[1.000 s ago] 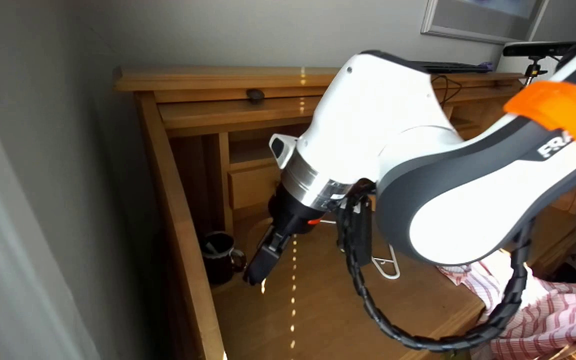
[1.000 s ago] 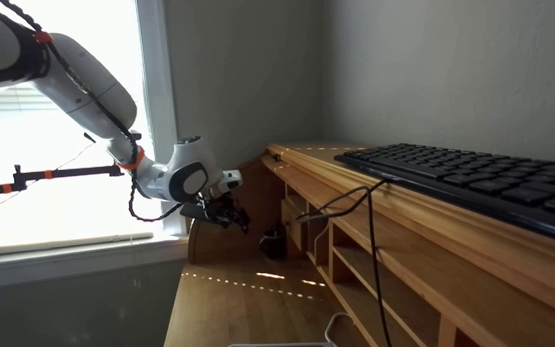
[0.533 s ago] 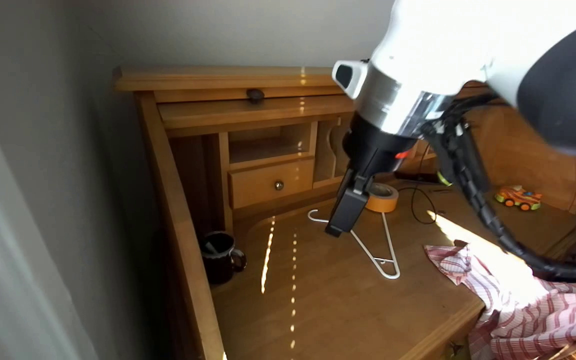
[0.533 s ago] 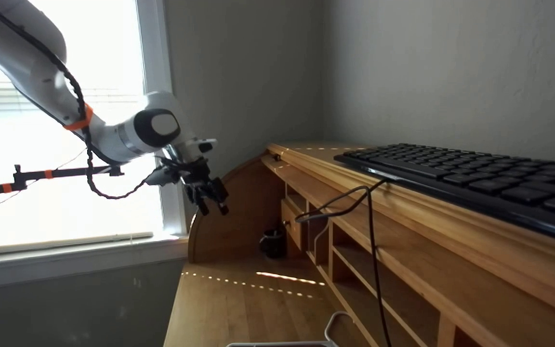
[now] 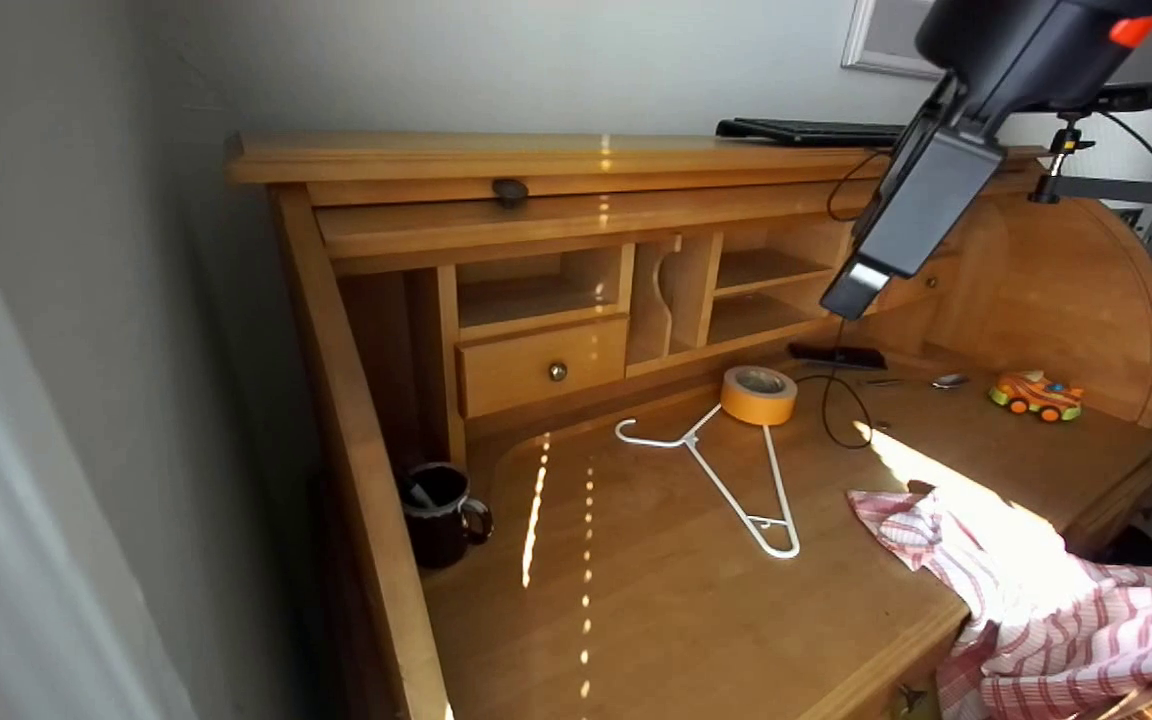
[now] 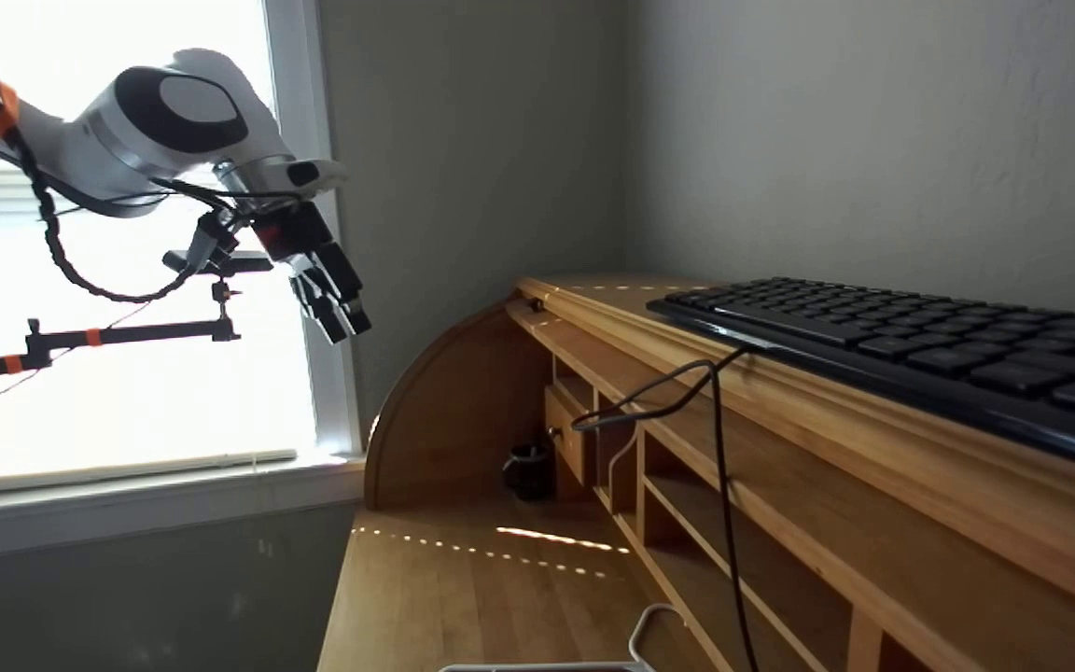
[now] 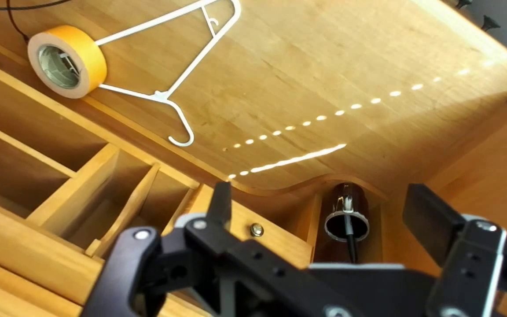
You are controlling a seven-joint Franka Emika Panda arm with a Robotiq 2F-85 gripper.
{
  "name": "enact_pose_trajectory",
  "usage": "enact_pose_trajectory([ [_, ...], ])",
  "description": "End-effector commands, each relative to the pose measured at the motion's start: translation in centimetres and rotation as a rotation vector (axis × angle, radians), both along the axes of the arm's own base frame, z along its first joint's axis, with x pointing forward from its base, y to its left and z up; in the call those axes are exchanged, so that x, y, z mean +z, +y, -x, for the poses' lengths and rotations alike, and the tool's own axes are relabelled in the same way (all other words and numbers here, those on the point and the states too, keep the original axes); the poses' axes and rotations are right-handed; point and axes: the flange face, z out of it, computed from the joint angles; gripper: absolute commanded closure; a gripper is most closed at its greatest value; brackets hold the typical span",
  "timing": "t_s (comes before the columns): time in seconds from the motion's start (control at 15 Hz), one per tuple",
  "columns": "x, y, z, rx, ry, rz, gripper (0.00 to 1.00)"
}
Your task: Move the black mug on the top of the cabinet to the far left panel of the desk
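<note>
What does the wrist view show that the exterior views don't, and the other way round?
Only the wrist view: the hand from behind, fingers spread, the black mug framed between but not held.

Only the exterior views: the keyboard, in both; the window and the robot's white arm, in an exterior view; the toy car and striped cloth, in an exterior view.

Shared: the mug, the desk and the small drawer appear in all three views; the tape roll appears in the wrist view and an exterior view.

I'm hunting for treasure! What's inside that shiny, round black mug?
A thin, grey and black pen-like stick pokes out of the black mug. The mug's walls and shadow hide its bottom.
</note>
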Motion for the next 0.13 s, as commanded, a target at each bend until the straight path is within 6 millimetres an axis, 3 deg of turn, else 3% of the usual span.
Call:
enact_pose_trajectory([
  [0.0,0.16,-0.24,0.31,-0.003,-0.003,0.001,0.0],
  [0.07,0.03,-0.4,0.46,-0.005,-0.001,0.003,0.0],
])
